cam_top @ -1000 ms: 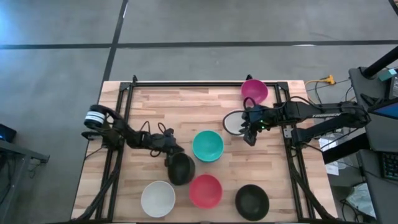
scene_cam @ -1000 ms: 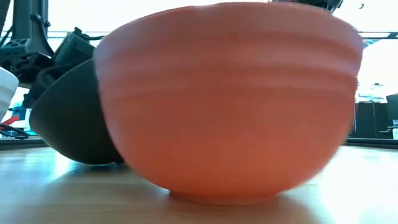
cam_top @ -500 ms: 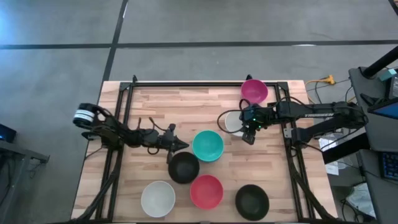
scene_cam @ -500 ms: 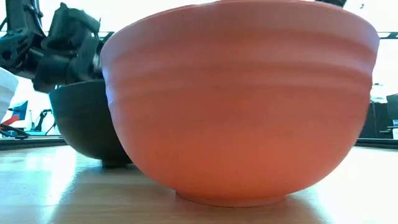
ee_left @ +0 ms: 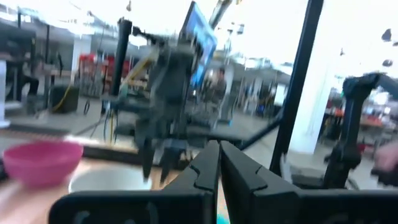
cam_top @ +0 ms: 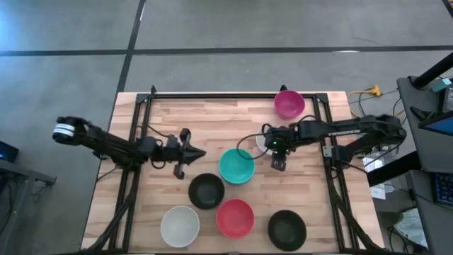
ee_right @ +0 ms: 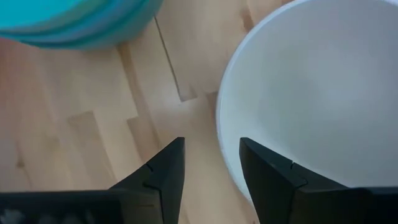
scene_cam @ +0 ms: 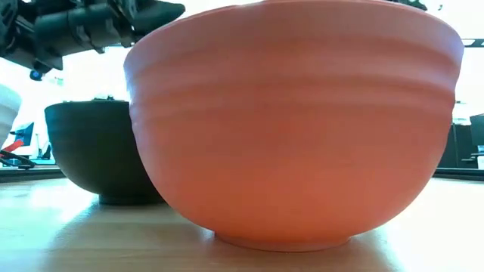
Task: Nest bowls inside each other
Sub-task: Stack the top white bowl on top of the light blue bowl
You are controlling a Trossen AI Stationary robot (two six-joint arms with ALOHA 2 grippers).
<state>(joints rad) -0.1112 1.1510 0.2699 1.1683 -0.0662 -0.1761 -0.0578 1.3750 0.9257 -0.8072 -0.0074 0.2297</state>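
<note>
Left gripper [cam_top: 185,151] hangs pressed together, empty, beside the black bowl [cam_top: 206,191]. Teal bowl [cam_top: 236,166] sits mid-table. Right gripper [ee_right: 210,163] is spread over the white bowl [ee_right: 314,93] rim. Bowls look rigid and slick: pinch the wall at the rim. Only the low view shows the red bowl [scene_cam: 295,121] ribbing.

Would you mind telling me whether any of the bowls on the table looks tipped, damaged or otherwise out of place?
Nothing stands out. The black bowl near the left gripper sits upright and free, as do the teal bowl, red bowl and magenta bowl. The right gripper hangs open beside the white bowl.
</note>
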